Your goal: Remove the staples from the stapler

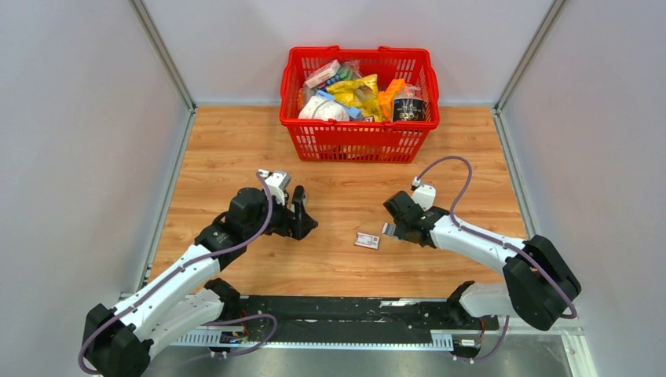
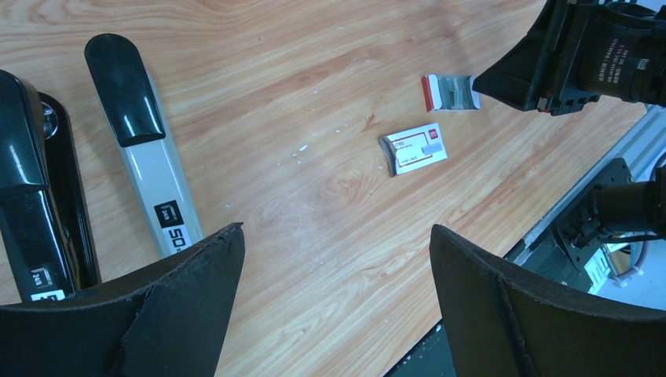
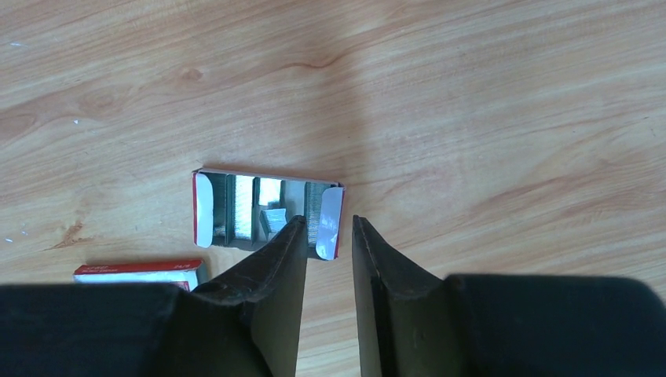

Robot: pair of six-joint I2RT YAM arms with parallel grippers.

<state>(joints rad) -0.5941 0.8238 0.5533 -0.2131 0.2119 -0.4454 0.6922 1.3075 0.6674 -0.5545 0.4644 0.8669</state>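
Observation:
Two staplers lie side by side at the left of the left wrist view: a black one point(image 2: 31, 212) and a grey one point(image 2: 149, 169) with a black tip. No staples show in them. My left gripper point(image 2: 336, 229) is open and empty above bare wood, right of the staplers. An open red-and-white tray point(image 3: 203, 210) holds silvery staples point(image 3: 239, 208) in strips and one short loose bit point(image 3: 273, 218). My right gripper point(image 3: 326, 220) hovers at the tray's right end flap, its fingers a narrow gap apart, holding nothing. It also shows in the top view point(image 1: 390, 229).
The small red-and-white box sleeve point(image 1: 367, 240) lies just left of the tray point(image 2: 449, 92). A red basket point(image 1: 359, 141) full of packaged goods stands at the back. A metal rail point(image 1: 338, 310) runs along the table's near edge.

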